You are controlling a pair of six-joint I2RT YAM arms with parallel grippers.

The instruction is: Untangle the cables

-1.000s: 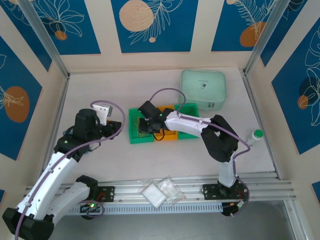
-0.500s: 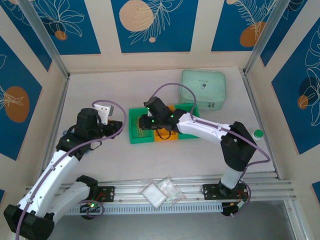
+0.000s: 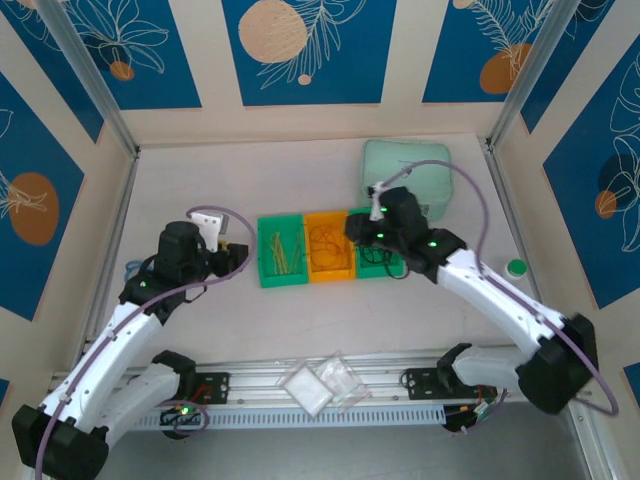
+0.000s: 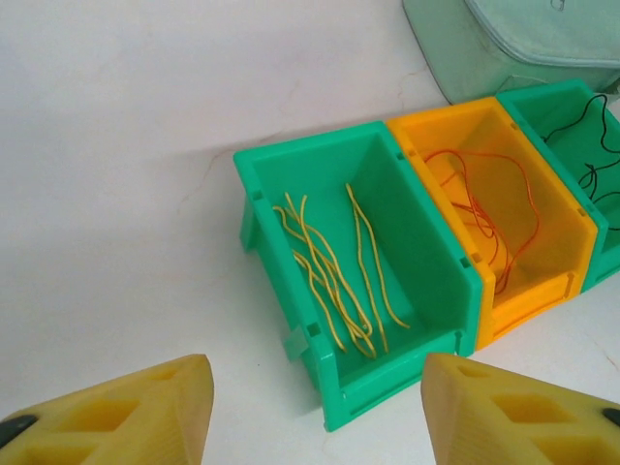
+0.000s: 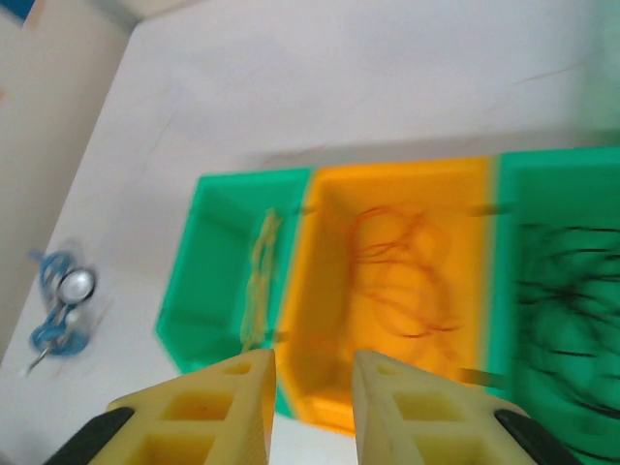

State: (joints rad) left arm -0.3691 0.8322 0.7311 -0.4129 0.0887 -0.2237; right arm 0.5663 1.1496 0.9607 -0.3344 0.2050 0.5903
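Three small bins stand side by side on the bench (image 4: 116, 194), and we find the cables sorted by colour. Pale yellow strands (image 4: 334, 281) lie in the left green bin (image 4: 254, 208), brown-orange loops (image 4: 489, 208) in the orange bin (image 4: 441, 111), and black loops (image 4: 596, 145) in the right green bin (image 4: 542, 92).

The left hand (image 4: 315, 383) hovers well up just off the left bin's near end. Its fingers are spread wide with nothing between them. The yellow strands lie straight ahead of it, their long axes running along the bin and away from the hand. We judge this arm the nearer one for any further pick there.

The right hand (image 5: 312, 368) hangs above the seam between the orange and right green bins, tilted down over them. Its fingers show a narrow gap, and we can make out nothing in it, though that view is blurred. The orange loops sit directly ahead of it and the black ones to its right, both bunched into loose coils with no clear axis.
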